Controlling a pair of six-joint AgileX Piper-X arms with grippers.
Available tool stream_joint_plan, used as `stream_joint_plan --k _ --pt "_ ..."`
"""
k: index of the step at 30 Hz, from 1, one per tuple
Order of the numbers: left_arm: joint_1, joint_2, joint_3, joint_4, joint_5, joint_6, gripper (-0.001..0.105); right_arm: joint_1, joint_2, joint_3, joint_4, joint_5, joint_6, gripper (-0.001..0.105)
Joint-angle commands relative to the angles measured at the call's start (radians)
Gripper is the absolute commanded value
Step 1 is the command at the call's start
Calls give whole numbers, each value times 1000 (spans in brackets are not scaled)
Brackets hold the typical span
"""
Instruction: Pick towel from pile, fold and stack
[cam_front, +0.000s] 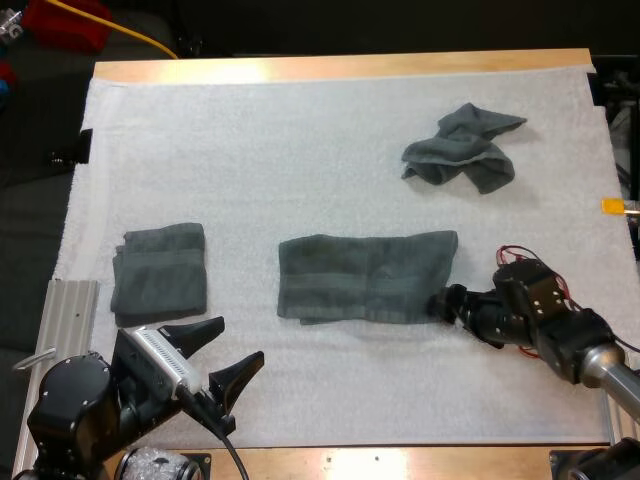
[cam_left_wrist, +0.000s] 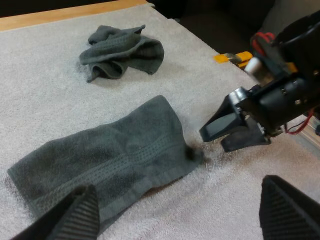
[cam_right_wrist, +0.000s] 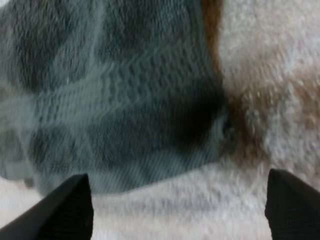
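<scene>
From behind the arms: right gripper (cam_front: 440, 301) sits low at the near-right corner of the flat towel (cam_front: 365, 277), tips at its edge (touching or just short, can't tell). Left gripper (cam_front: 222, 354) is well off to the near-left, jaws wide apart, holding nothing. Folded towel (cam_front: 160, 270) is just beyond its tips. Crumpled towel (cam_front: 462, 148) is far beyond the right gripper. All sit on the white mat (cam_front: 300, 130).

Left wrist: own fingers (cam_left_wrist: 75, 217) are spread wide and empty, with the flat towel (cam_left_wrist: 110, 155) ahead of the gap. Right gripper (cam_left_wrist: 214, 140) is at that towel's corner, crumpled towel (cam_left_wrist: 122, 52) well past both.

Right wrist: own fingers (cam_right_wrist: 65, 210) stand wide apart, nothing pinched. Flat towel (cam_right_wrist: 130, 100) has its corner just ahead of the gap, with white mat (cam_right_wrist: 280, 75) beside it.

Step, as I read it: grab this end and fold it across.
- Advance until the corner is well inside the gap.
- Get the lower finger under every layer (it looks folded once lengthwise, so a top-layer pinch would likely peel it open).
- Close firmly and lift only enough to clear.
- Carry it to the far end and line up the edges before letting go.
- The left gripper could pin the opposite end to stop the towel dragging.
</scene>
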Motion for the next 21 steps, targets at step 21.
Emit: stream_joint_plan --k 21 --pt "-3 -2 -9 -9 0 -11 65 -4 182 -1 -138 -13 96 44"
